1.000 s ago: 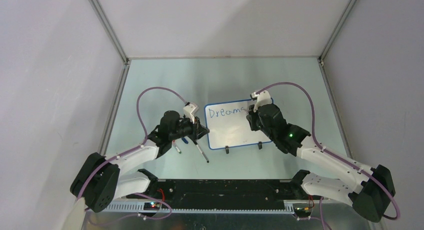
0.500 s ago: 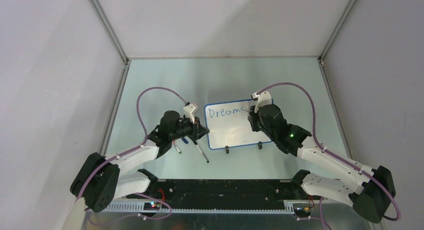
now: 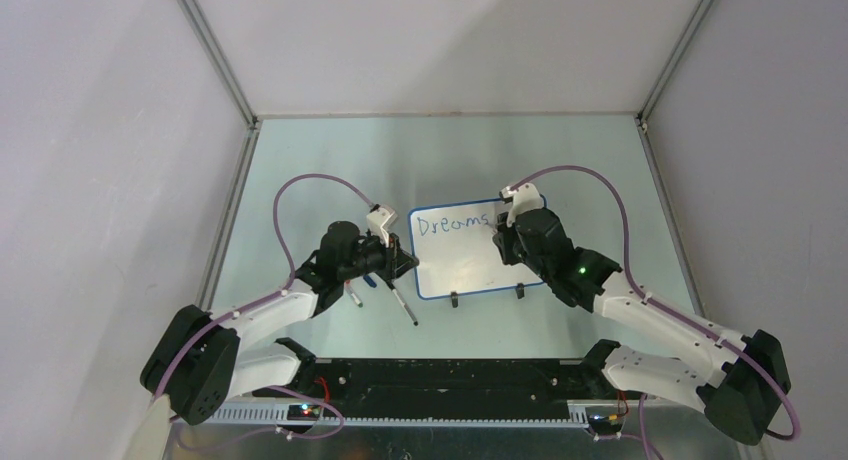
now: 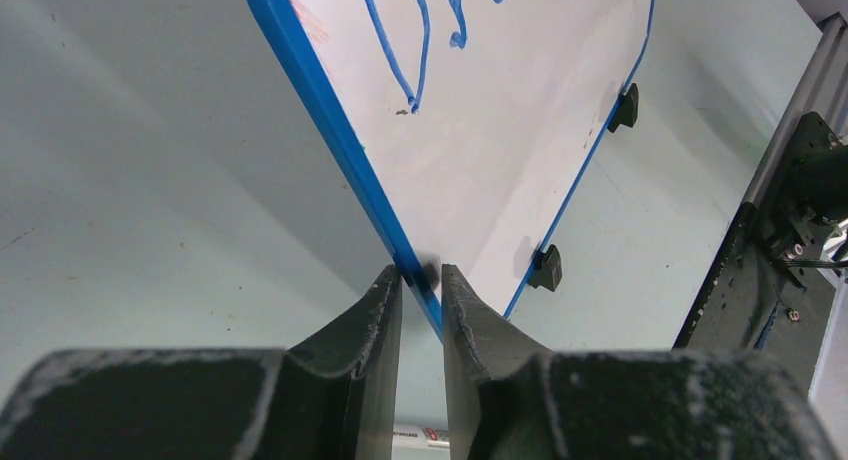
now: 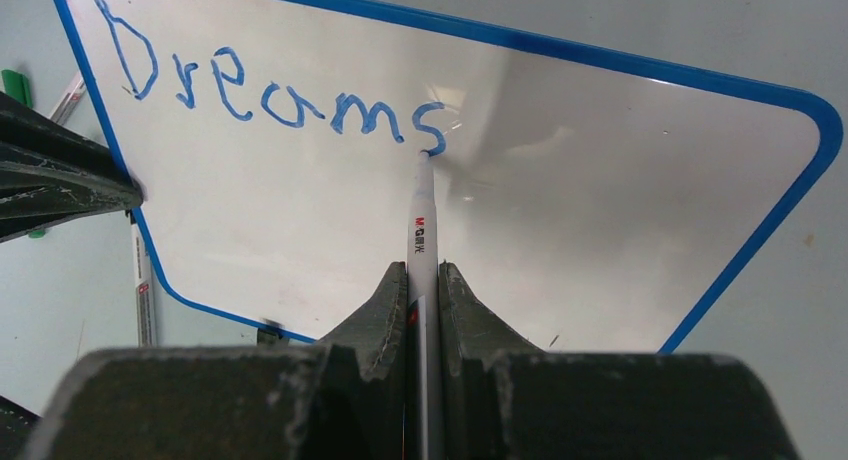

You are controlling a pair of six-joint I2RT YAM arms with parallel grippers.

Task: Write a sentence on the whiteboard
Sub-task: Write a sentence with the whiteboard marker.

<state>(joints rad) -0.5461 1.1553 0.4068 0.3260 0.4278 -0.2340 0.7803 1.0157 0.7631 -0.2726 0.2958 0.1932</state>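
Observation:
The whiteboard (image 3: 462,265) lies on the table, white with a thin blue rim. One blue word, "Dreams" (image 3: 452,223), runs along its far edge. My left gripper (image 3: 405,263) is shut on the board's left rim; in the left wrist view (image 4: 420,273) the fingers pinch the blue edge (image 4: 330,120). My right gripper (image 3: 500,238) is shut on a white marker (image 5: 423,225), whose tip touches the board at the final "s" of "Dreams" (image 5: 270,95). The whiteboard (image 5: 600,190) below the word is blank.
Loose markers lie on the table left of the board (image 3: 403,307) (image 3: 353,298), also in the right wrist view (image 5: 143,300). Two black clip feet (image 4: 546,268) (image 4: 626,108) sit on the board's near edge. A black rail (image 3: 440,375) runs along the front.
The right gripper has shifted very slightly at the end of the word, and the final "s" now shows more fully. The left arm and the board have not moved.

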